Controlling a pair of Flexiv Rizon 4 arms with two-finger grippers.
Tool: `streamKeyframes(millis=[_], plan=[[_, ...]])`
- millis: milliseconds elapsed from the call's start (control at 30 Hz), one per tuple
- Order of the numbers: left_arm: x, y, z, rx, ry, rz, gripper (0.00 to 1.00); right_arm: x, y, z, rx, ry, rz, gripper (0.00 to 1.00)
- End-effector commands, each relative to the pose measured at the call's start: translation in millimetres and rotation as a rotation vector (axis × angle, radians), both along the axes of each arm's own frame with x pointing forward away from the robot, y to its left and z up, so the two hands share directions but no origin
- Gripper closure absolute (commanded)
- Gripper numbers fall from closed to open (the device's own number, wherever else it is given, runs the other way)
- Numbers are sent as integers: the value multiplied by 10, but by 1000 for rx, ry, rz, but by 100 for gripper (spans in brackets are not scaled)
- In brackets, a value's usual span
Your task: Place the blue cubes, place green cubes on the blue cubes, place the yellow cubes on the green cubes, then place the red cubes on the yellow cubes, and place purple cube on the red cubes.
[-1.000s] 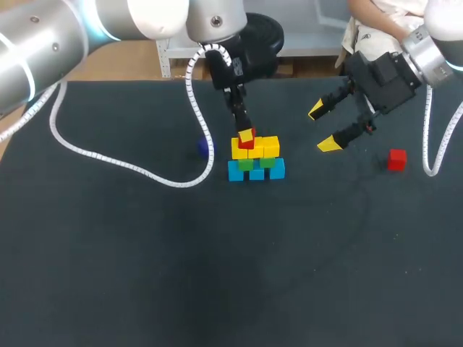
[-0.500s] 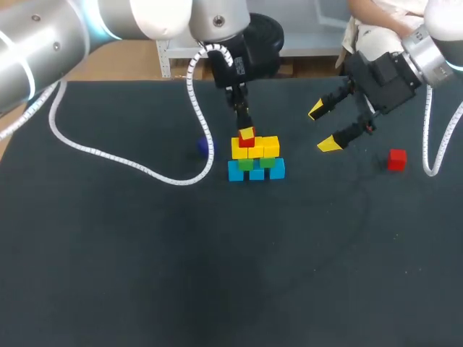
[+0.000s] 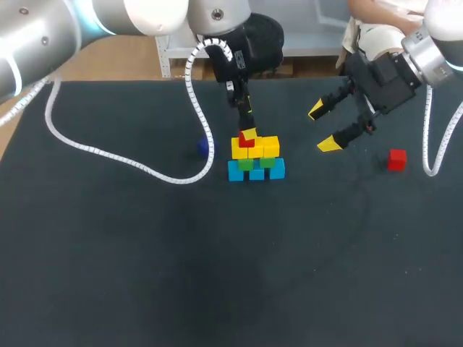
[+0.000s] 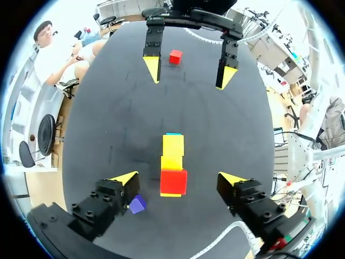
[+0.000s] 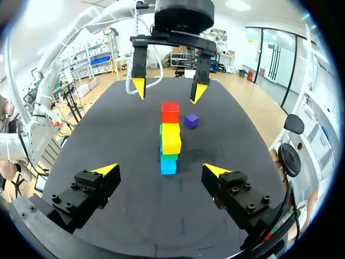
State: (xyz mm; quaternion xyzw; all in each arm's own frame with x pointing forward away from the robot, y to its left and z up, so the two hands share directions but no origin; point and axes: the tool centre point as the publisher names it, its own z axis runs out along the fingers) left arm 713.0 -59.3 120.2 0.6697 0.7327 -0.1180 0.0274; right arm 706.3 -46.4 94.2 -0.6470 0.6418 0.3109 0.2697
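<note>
A small pyramid stands mid-table: blue cubes point(image 3: 256, 172) at the base, green cubes point(image 3: 255, 163) on them, yellow cubes point(image 3: 260, 147) above. One red cube point(image 3: 245, 139) rests on the yellow row. My left gripper point(image 3: 247, 129) hangs just above it, open, and in the left wrist view its fingers point(image 4: 125, 178) stand apart on either side of that red cube point(image 4: 173, 181) without touching. My right gripper point(image 3: 323, 128) is open and empty to the stack's right. A second red cube point(image 3: 396, 160) lies at the far right. The purple cube point(image 3: 203, 147) sits left of the stack.
The left arm's white coiled cable point(image 3: 108, 157) loops across the black table point(image 3: 217, 275) left of the stack, passing close to the purple cube. The whole near half of the table is bare mat.
My left gripper has opened and let go of the red cube, which now rests on the yellow cubes; the gripper rose slightly. The right arm has not moved.
</note>
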Motion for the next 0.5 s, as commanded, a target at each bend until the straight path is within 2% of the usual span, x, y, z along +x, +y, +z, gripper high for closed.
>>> streamKeyframes(millis=[33, 267, 500], plan=[[-225, 106, 166, 1, -81, 15, 0, -12, -2, 2, 0, -2, -2, 0], [-393, 189, 403, -46, -149, 2, 0, -12, -2, 2, 0, -2, -2, 0], [-495, 261, 470, -197, -196, 40, 0, -12, -2, 2, 0, -2, -2, 0]])
